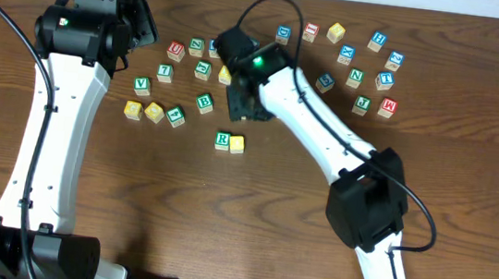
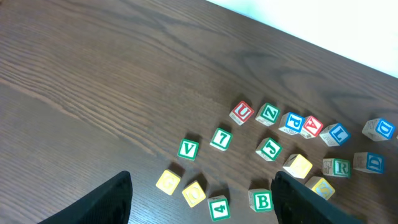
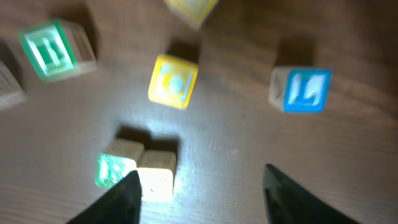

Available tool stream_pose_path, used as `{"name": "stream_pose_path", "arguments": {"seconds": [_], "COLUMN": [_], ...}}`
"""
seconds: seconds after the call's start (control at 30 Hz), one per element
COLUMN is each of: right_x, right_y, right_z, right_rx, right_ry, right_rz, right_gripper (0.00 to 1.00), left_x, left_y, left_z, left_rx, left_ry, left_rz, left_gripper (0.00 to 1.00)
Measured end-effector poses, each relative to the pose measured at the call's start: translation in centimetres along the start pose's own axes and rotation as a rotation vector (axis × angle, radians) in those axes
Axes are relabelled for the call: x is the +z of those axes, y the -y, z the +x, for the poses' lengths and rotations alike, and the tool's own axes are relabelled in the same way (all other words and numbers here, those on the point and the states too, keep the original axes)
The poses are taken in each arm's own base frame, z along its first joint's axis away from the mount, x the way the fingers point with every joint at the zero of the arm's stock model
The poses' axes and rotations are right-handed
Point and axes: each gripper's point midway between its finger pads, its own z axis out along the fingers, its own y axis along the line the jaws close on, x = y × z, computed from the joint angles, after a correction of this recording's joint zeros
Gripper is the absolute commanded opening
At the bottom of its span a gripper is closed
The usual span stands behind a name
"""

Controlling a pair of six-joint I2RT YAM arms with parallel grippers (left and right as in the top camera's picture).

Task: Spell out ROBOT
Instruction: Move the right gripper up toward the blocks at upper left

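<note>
Spelling step: the word is being begun. R (image 1: 222, 139) is being kept low in the middle of the table, with a yellow block (image 1: 237, 144) touching it. That block is being taken as the O, but its letter cannot be read.
Next move: B (image 1: 204, 103) is being judged the next letter. It is lying near the pair but apart from it, so a grasp from above is being called for, then a placing against the yellow block's free side.
Right gripper (image 3: 208, 193): it is being held open and empty above the wood, close by the pair.
Left gripper (image 2: 202, 198): it is being held partly open and empty over the left scatter of blocks.
Writing: V (image 2: 188, 149), 7 (image 2: 221, 139), U (image 2: 242, 112), N (image 2: 268, 114) and 4 (image 2: 218, 208) are being read in the left wrist view. The right wrist view is being blurred.
Unfound: no T is being made out.
</note>
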Motion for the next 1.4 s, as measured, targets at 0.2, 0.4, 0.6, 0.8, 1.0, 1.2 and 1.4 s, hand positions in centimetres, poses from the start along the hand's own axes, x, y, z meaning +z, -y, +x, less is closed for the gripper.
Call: {"name": "stream_pose_path", "arguments": {"seconds": [0.2, 0.4, 0.6, 0.8, 1.0, 1.2, 1.4], "right_x": [-1.4, -1.7, -1.9, -2.0, -2.4, -3.3, -4.7], "right_y": [1.8, 2.8, 1.9, 1.5, 0.2, -2.2, -6.7], "right_z": [-2.9, -4.2, -5.2, -5.5, -6.5, -8.2, -9.0], "right_rx": [0.055, 0.095, 0.061, 0.041, -0.031, -0.145, -0.252], "right_ry": [0.058, 0.074, 0.107, 0.119, 0.163, 0.263, 0.375], "right_rz": [-0.036, -0.076, -0.135, -0.158, -0.221, -0.277, -0.317], "right_gripper": [0.86, 0.88, 0.84, 0.82, 0.83, 0.84, 0.82], "left_x": [0.0, 0.0, 0.0, 0.0, 0.1, 0.7, 0.9], "left_y": [-0.1, -0.2, -0.3, -0.3, -0.4, -3.9, -6.8], "left_z": [0.2, 0.5, 0.6, 0.7, -0.5, -1.4, -0.8], "left_rx": [-0.006, -0.021, -0.021, -0.02, -0.041, -0.104, -0.14], "left_ry": [-0.01, -0.02, -0.023, -0.027, 0.014, 0.014, -0.025], "left_rz": [-0.004, -0.009, -0.01, -0.012, -0.003, -0.061, -0.118], "left_gripper": [0.71, 0.71, 0.71, 0.71, 0.71, 0.71, 0.71]}}
